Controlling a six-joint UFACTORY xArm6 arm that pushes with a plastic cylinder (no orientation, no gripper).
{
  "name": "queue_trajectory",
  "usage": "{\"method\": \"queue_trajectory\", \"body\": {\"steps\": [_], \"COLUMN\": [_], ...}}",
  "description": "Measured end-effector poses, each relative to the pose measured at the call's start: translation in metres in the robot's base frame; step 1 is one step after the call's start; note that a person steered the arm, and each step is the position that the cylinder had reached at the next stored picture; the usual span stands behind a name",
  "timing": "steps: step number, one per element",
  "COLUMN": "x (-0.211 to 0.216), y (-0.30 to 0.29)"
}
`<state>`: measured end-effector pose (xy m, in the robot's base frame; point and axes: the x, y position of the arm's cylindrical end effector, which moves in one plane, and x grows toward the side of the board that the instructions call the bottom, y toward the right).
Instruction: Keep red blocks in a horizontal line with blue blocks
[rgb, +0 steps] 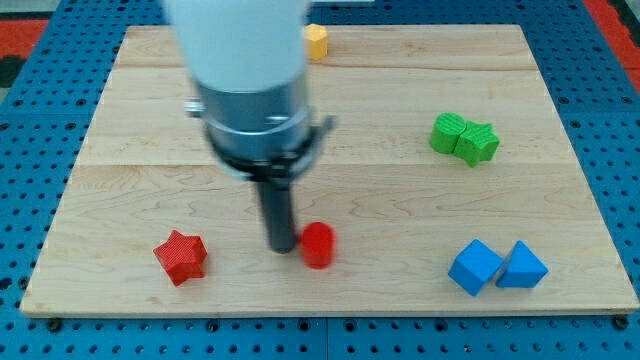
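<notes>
Below, wooden board, blue pegboard around

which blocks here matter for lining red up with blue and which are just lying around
In the job: red star block, red cylinder with my tip just at its left, blue cube, blue triangular block.

Lying about: two green blocks, yellow block.
</notes>
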<state>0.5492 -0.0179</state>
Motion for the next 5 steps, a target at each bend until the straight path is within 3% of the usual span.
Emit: {"method": "queue_trajectory", "body": {"steps": [2,4,5], "x": [0.003,0.012,0.054], "y": [0.069,0.06,0.012]}}
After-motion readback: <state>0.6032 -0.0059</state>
